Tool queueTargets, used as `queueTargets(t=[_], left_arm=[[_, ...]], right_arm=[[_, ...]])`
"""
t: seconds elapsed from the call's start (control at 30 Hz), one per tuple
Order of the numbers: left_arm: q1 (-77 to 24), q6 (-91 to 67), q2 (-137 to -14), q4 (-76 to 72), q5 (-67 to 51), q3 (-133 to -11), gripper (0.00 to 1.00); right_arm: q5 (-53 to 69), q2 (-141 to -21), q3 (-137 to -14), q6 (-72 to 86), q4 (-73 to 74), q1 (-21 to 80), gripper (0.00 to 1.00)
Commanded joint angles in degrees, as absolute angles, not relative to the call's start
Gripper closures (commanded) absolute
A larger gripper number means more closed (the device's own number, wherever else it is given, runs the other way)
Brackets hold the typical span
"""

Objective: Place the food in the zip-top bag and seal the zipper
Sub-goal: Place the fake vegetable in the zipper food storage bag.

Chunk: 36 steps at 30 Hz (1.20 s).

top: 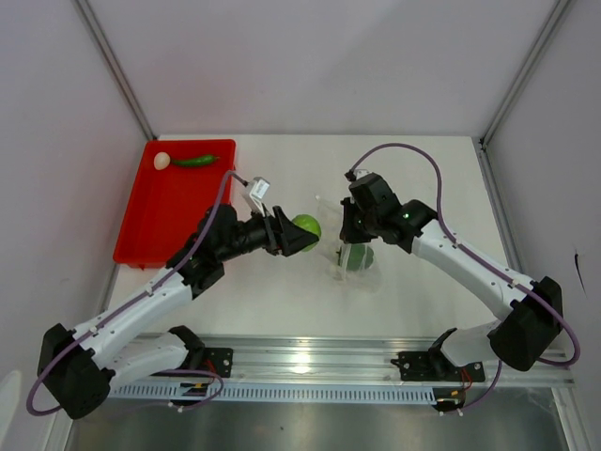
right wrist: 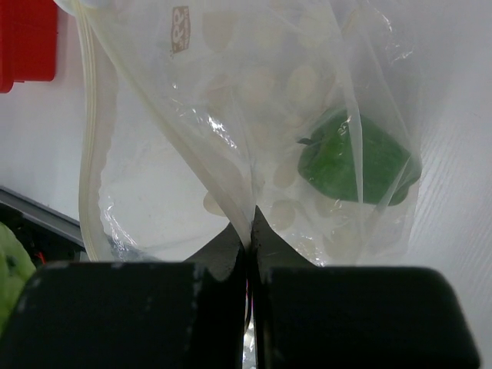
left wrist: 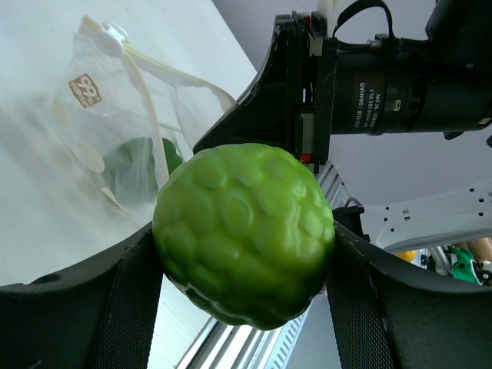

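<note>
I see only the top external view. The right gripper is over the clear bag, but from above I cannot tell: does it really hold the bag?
Observer: Yes. In the right wrist view the right gripper is shut on a fold of the zip-top bag, with the film pinched tight.
Operator: And the dark thing under it, is it inside the bag?
Observer: Inside. It is a dark green pepper piece with a short stem, lying behind the film.
Operator: Is the left grip on the ball good?
Observer: The left gripper clamps the lime-green ball on both sides, across its middle.
</note>
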<state>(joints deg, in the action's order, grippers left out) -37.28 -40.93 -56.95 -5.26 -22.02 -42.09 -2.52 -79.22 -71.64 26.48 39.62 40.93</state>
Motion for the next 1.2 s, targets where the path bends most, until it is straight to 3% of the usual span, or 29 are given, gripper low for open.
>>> queueTargets(t=[0.0, 0.47, 0.83, 1.03, 1.17], left_arm=[[-39.81, -39.98, -58.09, -3.16, -16.08, -45.61, 0.99], [-42.19, -43.86, -67.32, -2.73, -15.65, -47.9, 0.97], [-44.03, -40.17, -72.86, 13.79, -6.43, -57.48, 0.88], [-44.65, -39.03, -74.27, 12.57, -8.52, -57.48, 0.66], [-45.44, -37.62, -73.66, 13.62, -6.95, -57.48, 0.39]], right_arm=[[-2.29, -79.37, -73.65, 28.21, 39.11, 41.48, 1.0], [-2.55, -77.17, -73.56, 29.53, 39.2, 42.54, 1.0], [-2.29, -76.11, -75.41, 29.62, 40.25, 42.71, 1.0], [-2.28, -76.38, -76.46, 29.36, 40.69, 42.71, 1.0], [-2.64, -76.29, -76.55, 29.18, 40.96, 42.71, 1.0]])
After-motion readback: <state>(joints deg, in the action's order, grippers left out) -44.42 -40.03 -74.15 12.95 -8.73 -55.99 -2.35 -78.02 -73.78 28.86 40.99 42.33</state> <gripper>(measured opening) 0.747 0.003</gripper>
